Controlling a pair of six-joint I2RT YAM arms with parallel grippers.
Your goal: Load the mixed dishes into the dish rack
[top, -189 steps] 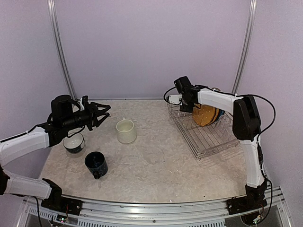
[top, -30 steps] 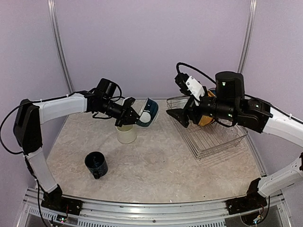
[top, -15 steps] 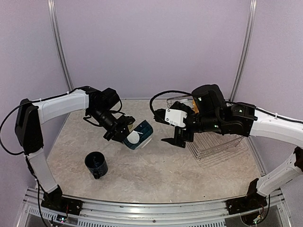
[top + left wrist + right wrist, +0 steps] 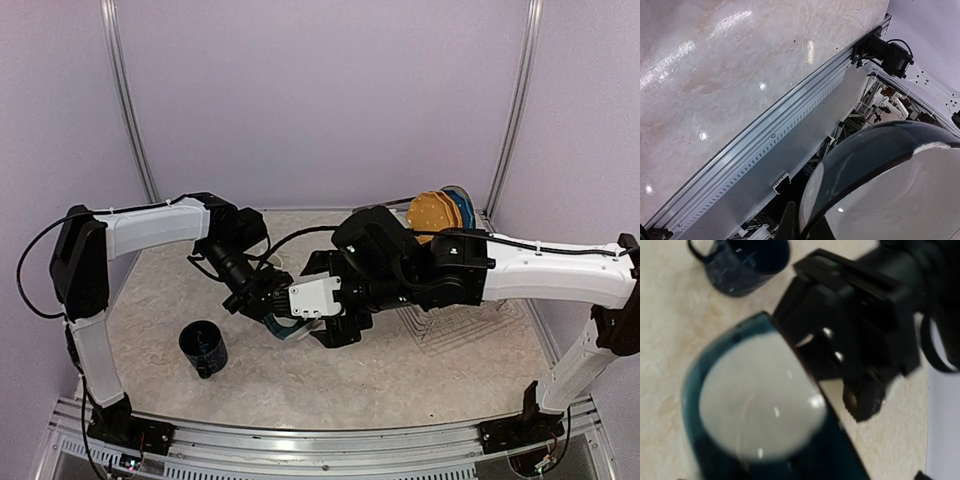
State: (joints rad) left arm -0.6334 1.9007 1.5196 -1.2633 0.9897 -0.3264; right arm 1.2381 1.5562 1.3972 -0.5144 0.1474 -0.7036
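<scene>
Bowl [image 4: 279,326] in air over table [image 4: 400,390], mid-workspace, between both arms. Left gripper [image 4: 262,306] clamped on bowl rim. Right gripper [image 4: 335,332] just beside bowl, jaws wide apart, holding nothing. Step: likely left-to-right handover. Next: right must close on free rim side, clear of left's fingers, before left lets go; then rack [image 4: 450,325]. Bowl tipped, axis near level, mouth away from right gripper.

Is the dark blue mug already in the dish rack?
No, the dark blue mug stands on the table, far left of the dish rack.
</scene>
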